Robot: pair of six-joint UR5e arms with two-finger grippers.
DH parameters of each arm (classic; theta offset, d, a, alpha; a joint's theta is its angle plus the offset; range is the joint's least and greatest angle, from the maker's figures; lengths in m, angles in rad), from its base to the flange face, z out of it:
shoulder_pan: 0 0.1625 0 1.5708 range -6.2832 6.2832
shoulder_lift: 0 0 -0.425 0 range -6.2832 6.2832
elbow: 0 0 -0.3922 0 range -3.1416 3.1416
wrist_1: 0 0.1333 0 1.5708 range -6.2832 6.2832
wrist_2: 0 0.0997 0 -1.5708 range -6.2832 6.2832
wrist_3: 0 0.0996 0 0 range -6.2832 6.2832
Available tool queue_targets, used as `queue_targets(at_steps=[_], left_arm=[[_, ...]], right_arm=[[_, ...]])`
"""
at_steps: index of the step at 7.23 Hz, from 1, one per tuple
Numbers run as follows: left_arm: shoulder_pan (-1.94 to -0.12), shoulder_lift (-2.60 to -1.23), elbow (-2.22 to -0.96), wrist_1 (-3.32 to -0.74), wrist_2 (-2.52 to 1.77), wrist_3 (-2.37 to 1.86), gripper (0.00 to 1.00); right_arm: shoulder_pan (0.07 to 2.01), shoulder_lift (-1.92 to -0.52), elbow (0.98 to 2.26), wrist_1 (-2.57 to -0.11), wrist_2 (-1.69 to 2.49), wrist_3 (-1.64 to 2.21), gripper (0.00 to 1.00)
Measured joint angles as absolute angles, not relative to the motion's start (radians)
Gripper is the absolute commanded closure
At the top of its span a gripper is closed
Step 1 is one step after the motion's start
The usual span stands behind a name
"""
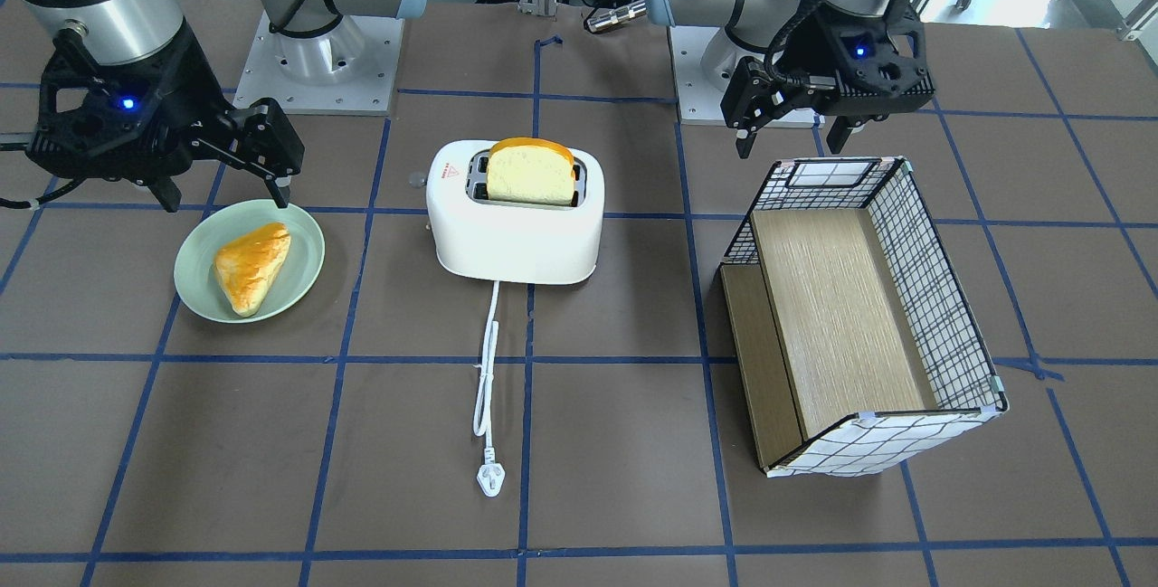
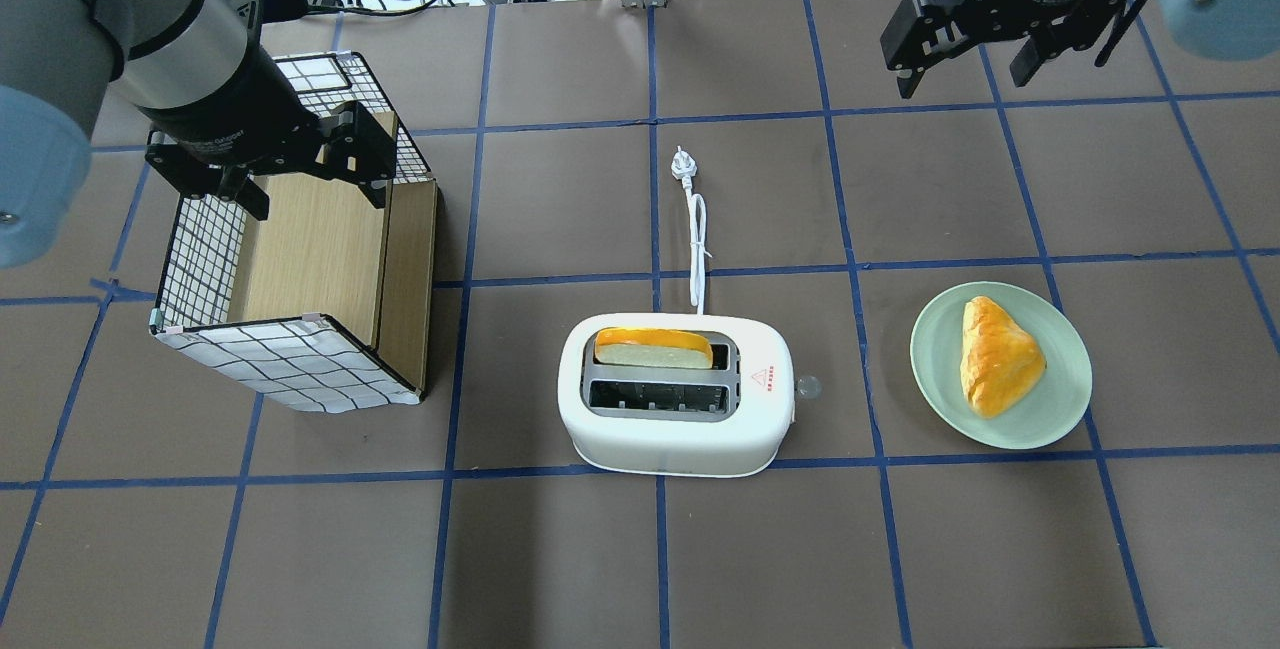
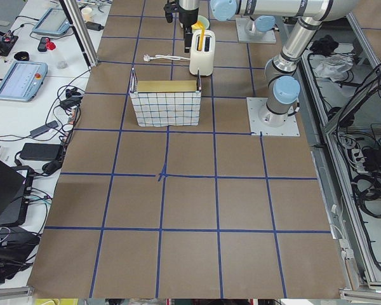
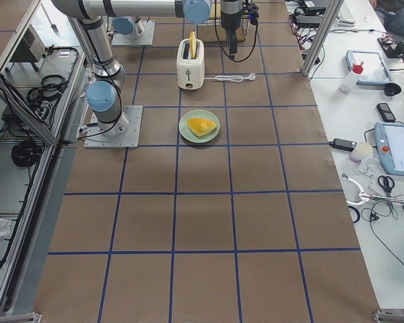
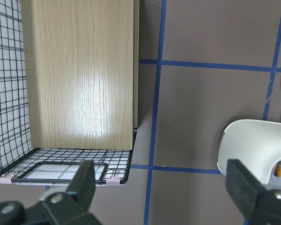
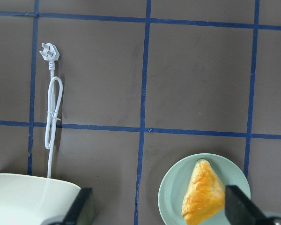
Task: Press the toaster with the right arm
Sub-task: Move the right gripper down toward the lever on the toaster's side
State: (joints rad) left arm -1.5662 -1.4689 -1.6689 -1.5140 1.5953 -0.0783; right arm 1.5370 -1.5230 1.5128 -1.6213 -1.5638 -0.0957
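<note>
Hovering well above the desk (image 2: 560, 209), the right hand (image 2: 965, 64) is hanging released, its fingers spread and gripping nothing, well apart from the toaster (image 2: 675, 429). The toaster is sitting near the middle of the desk, between the basket (image 2: 290, 369) and the plate (image 2: 935, 369). It is carrying a bread slice (image 2: 653, 349) in the slot farther from the robot. The left hand (image 2: 315, 189) is likewise hanging released and empty over the basket.

Several risks are arising from this layout. The lever (image 2: 808, 387) is projecting as a small knob from the end facing the plate. A descent that is drifting toward the plate would probably be striking its rim or the pastry (image 2: 995, 357). A descent that is drifting the other way would be landing on the toaster's rounded top. With the fingers this far apart, the hand could be straddling the lever rather than bearing on it. Any sideways push is likely to be sliding the light plastic body across the desk, dragging the cord (image 2: 698, 239) and plug (image 2: 683, 162) with it. The slice is standing proud of its slot, so a low pass over the top could be clipping it.
</note>
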Motion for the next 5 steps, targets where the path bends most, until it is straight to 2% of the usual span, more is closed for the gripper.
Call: queue_targets(at_steps=[1, 2, 4, 5], left_arm=[[-1.566, -1.469, -1.669, -1.514, 1.595, -0.078, 0.00], [-1.566, -1.469, -1.669, -1.514, 1.595, -0.078, 0.00], [-1.566, -1.469, -1.669, -1.514, 1.595, -0.078, 0.00], [-1.566, -1.469, -1.669, -1.514, 1.595, -0.078, 0.00]], right_arm=[[1.537, -1.527, 1.517, -1.551, -1.562, -0.094, 0.01], [1.537, -1.530, 1.519, -1.470, -1.557, -0.081, 0.20], [1.538, -1.532, 1.527, -1.336, -1.508, -0.016, 0.80], [1.538, -1.532, 1.541, -1.301, -1.478, 0.001, 1.00]])
